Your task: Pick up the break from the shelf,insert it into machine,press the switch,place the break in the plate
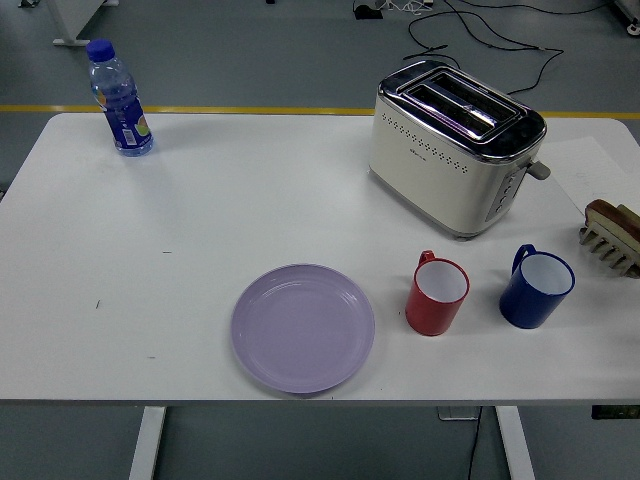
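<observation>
with no hand in view, cannot tell grip or hold. bread (607, 214) on rack (612, 245) at far right edge, long axis running left-right, right of toaster (455, 145); plate (303, 327) front centre. probably nearer right arm.

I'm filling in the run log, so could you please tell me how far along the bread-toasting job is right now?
Nothing looks done yet. The bread sits in the rack at the table's right edge, the toaster slots appear empty, and the purple plate is bare. Nothing is in hand: neither robot arm is in view. Still left: picking up the bread, inserting it, pressing the lever, and plating.
</observation>
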### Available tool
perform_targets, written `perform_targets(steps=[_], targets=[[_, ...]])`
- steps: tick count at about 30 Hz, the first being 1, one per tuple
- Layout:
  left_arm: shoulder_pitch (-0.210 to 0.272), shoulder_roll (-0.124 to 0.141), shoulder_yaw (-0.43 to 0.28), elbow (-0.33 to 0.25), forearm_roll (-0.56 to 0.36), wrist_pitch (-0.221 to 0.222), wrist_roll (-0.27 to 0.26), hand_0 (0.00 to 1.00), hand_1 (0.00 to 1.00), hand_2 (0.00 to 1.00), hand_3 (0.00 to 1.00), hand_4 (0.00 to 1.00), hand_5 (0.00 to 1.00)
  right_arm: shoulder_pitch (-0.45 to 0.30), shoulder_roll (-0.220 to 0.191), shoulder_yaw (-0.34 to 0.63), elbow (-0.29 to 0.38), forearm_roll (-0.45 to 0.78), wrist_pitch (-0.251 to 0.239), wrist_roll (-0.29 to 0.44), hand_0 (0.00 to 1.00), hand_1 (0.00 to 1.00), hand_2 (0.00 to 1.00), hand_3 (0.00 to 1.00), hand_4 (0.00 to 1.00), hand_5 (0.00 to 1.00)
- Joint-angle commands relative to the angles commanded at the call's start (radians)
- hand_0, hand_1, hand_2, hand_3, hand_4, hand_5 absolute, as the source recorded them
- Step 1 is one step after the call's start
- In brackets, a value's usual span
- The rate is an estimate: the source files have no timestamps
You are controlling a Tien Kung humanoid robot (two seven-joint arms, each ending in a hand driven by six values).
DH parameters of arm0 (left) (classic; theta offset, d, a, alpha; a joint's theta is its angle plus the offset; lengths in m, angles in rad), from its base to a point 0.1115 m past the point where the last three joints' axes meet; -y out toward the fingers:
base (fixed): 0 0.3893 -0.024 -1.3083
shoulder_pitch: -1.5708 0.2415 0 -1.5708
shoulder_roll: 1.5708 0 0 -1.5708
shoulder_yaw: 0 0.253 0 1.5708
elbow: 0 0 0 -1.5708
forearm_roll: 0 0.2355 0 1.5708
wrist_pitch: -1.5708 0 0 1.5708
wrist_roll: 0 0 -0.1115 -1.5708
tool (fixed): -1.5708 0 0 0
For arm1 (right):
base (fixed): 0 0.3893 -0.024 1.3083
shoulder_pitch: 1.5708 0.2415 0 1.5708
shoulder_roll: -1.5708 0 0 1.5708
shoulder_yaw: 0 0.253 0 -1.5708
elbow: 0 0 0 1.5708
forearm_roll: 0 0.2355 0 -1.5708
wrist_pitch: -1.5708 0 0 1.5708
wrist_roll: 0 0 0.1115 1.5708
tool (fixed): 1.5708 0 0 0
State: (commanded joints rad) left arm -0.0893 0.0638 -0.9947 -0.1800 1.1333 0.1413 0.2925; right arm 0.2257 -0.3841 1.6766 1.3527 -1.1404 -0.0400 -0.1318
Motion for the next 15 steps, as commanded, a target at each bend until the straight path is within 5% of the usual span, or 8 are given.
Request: perform_targets(steps=[15], targets=[[0.0, 0.002, 0.005, 0.0, -0.005, 0.0, -0.001, 0.651, 0.566, 0.585, 0.597, 0.292, 0.98, -0.002, -0.015, -0.092, 0.067, -0.572, 0.077, -0.104, 0.989, 0.896, 0.959, 0.946, 0.789, 0.099]])
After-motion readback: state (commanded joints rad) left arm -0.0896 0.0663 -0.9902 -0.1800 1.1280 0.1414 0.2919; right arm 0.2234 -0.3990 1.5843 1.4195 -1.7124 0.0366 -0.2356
